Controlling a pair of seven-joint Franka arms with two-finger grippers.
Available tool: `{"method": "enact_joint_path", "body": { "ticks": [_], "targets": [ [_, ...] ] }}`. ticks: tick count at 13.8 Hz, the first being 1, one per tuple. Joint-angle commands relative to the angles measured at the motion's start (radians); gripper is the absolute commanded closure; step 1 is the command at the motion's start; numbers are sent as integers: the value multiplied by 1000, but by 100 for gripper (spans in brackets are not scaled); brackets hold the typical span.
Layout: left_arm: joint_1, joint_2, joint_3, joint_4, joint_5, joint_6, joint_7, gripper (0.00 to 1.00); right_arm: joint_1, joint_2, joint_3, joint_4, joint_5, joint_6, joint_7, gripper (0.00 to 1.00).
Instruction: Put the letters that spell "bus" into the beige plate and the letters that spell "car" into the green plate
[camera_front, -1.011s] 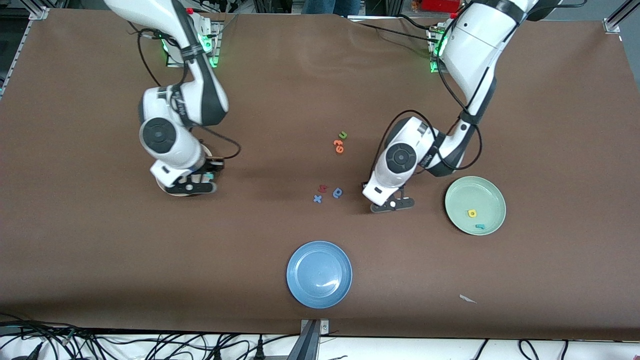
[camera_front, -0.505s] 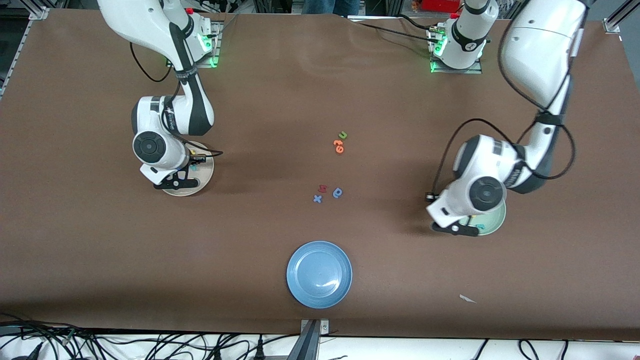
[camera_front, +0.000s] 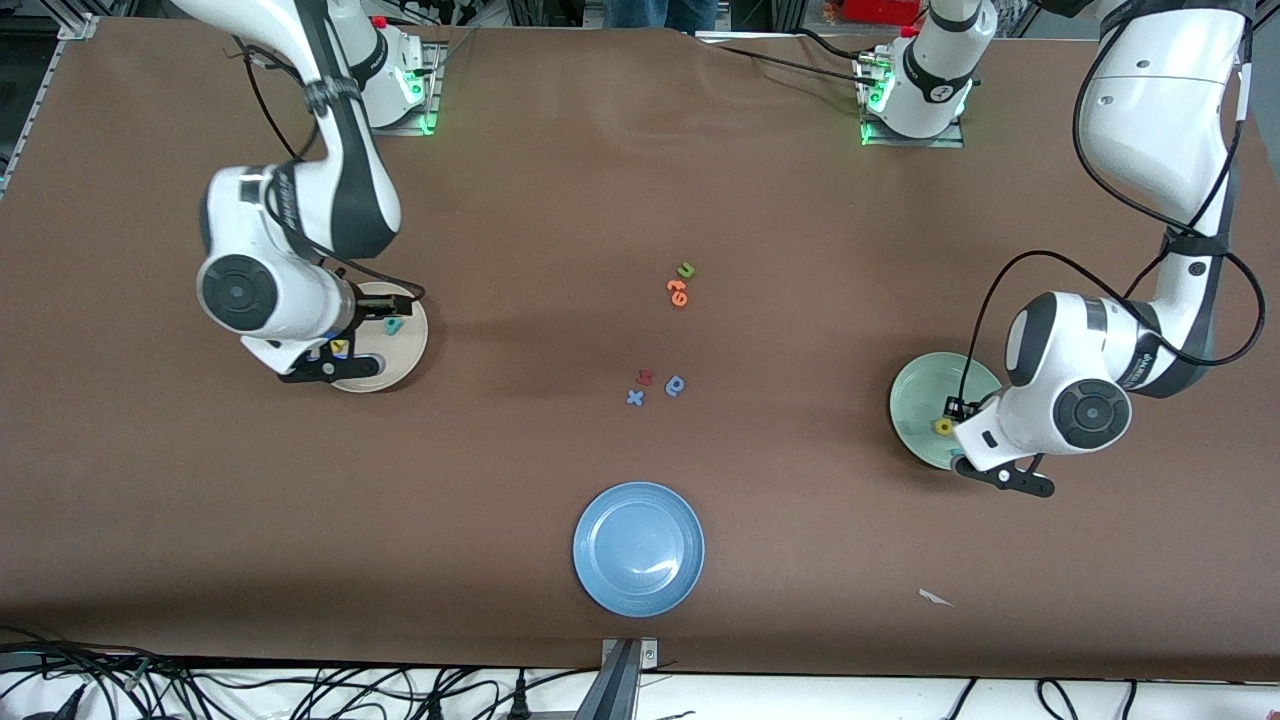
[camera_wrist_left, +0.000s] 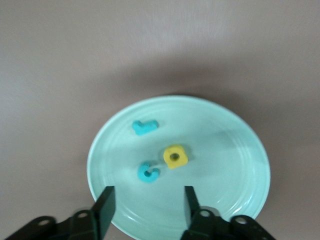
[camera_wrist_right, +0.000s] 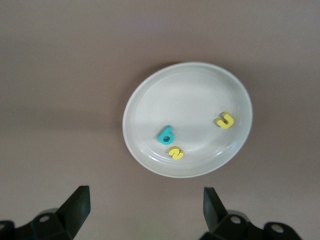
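Both arms have swung outward since the earlier frames. Our left gripper (camera_wrist_left: 145, 210) hangs parted and empty over the pale green plate (camera_wrist_left: 240, 145), which holds teal "c" (camera_wrist_left: 148, 173), teal "r" (camera_wrist_left: 145, 127), yellow "a" (camera_wrist_left: 175, 156). Our right gripper (camera_wrist_right: 145, 210), spread wide, hangs over the cream-beige plate (camera_wrist_right: 190, 85) at middle left, holding teal "b" (camera_wrist_right: 166, 135), yellow "u" (camera_wrist_right: 225, 120), yellow "s" (camera_wrist_right: 175, 153). We judge sorting finished. Brown cloth (camera_front: 640, 180) covers the table; cables (camera_front: 300, 690) trail along the bottom.

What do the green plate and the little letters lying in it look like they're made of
The green plate looks like glazed ceramic or hard glossy plastic: smooth pale mint surface, soft sheen, faint concentric rings near the rim; I can't tell which. The teal c, teal r and yellow a look like matte foam: thick, blocky, soft-edged, no shine.
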Motion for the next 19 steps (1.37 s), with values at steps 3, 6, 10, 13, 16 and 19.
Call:
{"method": "enact_joint_path", "body": {
  "ticks": [3, 6, 10, 13, 16, 19],
  "targets": [
    [48, -68, -4, 49, -95, -91, 0, 0, -54, 21, -13, 215, 7, -84, -13, 0],
    [71, -122, -11, 46, -100, -150, 10, 0, -216, -104, 103, 229, 10, -37, -6, 0],
    [70, -333, -1, -69, -156, -188, 36, 0, -587, -220, 435, 211, -49, -46, -14, 0],
    [10, -497, 74, -158, -210, -232, 38, 0, -761, -374, 640, 90, -186, -112, -5, 0],
    [-39, -608, 140, -157, -222, -322, 67, 0, -812, -503, 688, -79, -189, -34, -2, 0],
    [-41, -665, 142, -160, -216, -319, 70, 0, -809, -490, 687, -43, -188, -33, 18, 0]
  ]
}}
